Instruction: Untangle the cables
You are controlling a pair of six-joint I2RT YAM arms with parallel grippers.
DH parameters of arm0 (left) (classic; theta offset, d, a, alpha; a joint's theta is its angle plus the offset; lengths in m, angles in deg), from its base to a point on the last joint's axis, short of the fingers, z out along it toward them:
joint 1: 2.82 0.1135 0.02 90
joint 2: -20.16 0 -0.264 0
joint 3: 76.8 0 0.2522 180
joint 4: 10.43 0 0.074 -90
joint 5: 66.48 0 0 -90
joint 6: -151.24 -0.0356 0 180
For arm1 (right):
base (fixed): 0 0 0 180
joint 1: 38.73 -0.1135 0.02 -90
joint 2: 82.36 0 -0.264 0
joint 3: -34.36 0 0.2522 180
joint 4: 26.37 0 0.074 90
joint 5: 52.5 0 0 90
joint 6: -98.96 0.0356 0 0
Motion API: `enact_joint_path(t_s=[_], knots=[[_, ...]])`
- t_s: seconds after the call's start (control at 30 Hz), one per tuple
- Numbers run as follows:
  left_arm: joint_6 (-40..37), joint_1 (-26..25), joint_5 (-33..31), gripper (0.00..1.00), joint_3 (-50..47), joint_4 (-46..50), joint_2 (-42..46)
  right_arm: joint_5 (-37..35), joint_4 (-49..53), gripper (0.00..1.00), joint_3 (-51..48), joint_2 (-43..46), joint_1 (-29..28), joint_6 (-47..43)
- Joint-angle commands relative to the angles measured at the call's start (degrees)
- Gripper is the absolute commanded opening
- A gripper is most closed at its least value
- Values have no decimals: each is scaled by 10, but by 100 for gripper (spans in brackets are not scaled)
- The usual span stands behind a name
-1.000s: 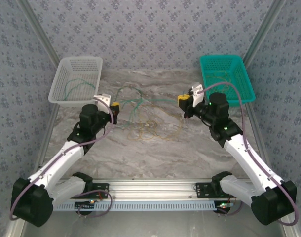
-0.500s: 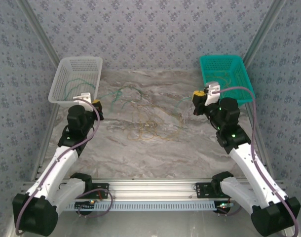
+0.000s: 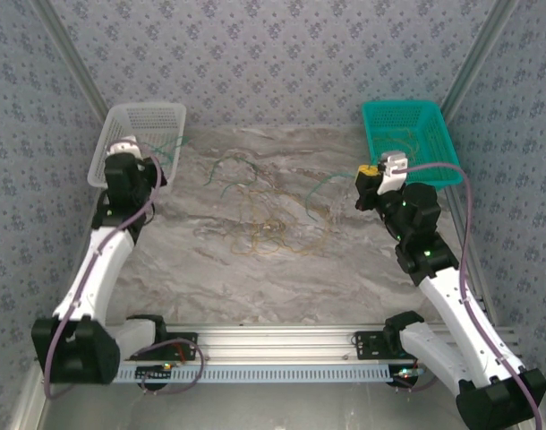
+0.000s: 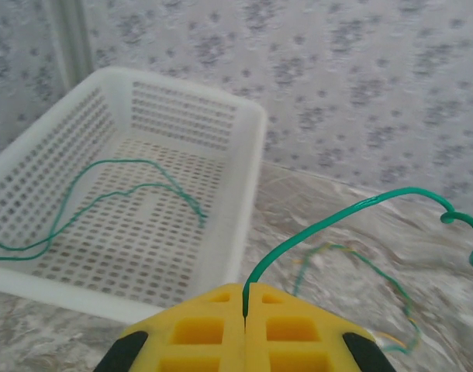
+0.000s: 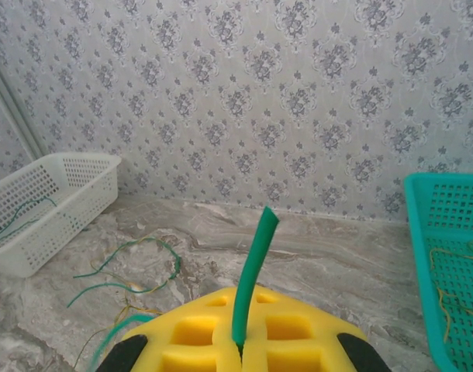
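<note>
Left pincer (image 4: 244,298) pinched shut on green cable (image 4: 337,217); white basket (image 4: 248,167) just ahead, likely for sorting by colour. Right pincer (image 5: 238,329) grips second green cable (image 5: 253,263). Loose cables (image 3: 264,235) on bench (image 3: 345,269) between pincers.

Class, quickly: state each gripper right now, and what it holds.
Left gripper: closed, pinching a green cable.
Right gripper: closed on a green cable end.

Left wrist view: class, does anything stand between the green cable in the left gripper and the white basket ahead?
Nothing visible does. The left gripper is shut on the green cable, and the white basket lies just ahead, open-topped, with another green strand lying on its floor.
</note>
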Motion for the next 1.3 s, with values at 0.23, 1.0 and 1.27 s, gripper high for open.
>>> enact_joint_path(t_s=[0.23, 1.0, 1.27], knots=[[-3, 63, -48, 0, 235, 138, -228, 63, -23, 0, -23, 30, -11, -14], [-28, 89, -100, 0, 707, 380, -617, 42, -11, 0, -36, 65, -73, -77], [-54, 78, -158, 53, 665, 311, -590, 36, -4, 0, -31, 64, -82, -87]])
